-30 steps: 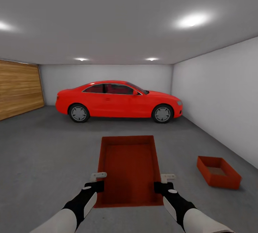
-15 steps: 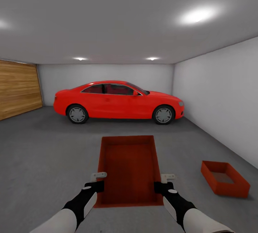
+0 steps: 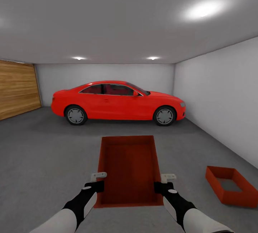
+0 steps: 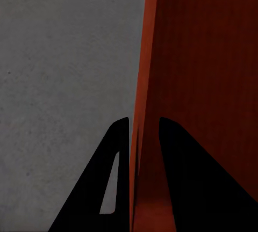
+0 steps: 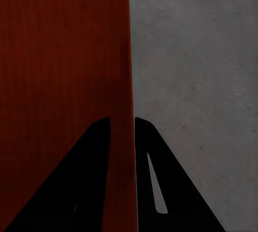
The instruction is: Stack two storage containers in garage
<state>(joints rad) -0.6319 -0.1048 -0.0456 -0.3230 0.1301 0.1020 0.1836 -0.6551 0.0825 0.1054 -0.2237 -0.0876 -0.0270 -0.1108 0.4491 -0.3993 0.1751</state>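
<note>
Left pincer (image 3: pixel 99 180) and right pincer (image 3: pixel 162 181) each clamp the unlabelled carried container's (image 3: pixel 129 168) side walls.

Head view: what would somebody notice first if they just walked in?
Probably the big red car, parked side-on at the far end of the grey floor. Next, the orange-red bin held up in front, the left hand and right hand each pinching a side wall. A second bin sits on the floor to the right, near the white wall.
</note>
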